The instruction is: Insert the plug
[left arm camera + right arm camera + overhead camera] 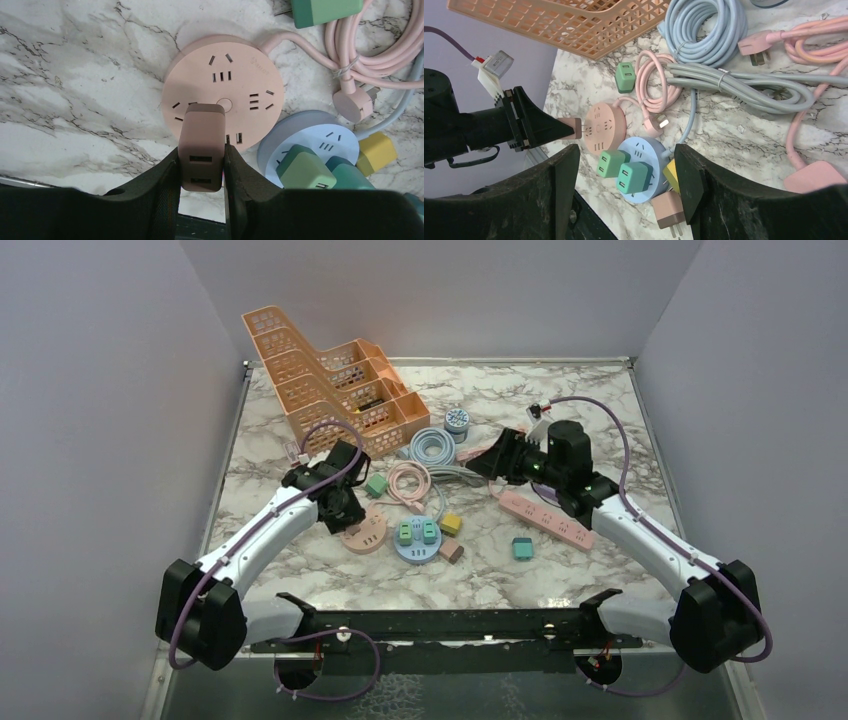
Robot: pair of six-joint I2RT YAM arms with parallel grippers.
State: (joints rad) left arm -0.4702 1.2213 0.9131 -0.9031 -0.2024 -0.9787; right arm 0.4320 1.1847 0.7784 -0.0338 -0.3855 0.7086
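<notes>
Left wrist cam: L gripper (pixel 201 162) pinched tight on pink charger plug (pixel 201 132), fingers (pixel 160 187) on both its sides, USB ports facing cam. Plug's front end sits on round pink socket hub (pixel 235 85), left of table centre, just left of the hub's middle per top cam. Prongs hidden, so can't tell if they're in a slot or just resting on the face. Body looks tilted, not flush, imo. R gripper (pixel 625 160) spread wide, nothing btwn its fingers, hanging over cables (pixel 744 85) mid-table, well apart from the hub. Blue round hub (pixel 325 137) just right of the pink one carries green plugs (pixel 305 170). Progress: pick-up & line-up done, I'd say. Left to do: push down to seat, then let go.
</notes>
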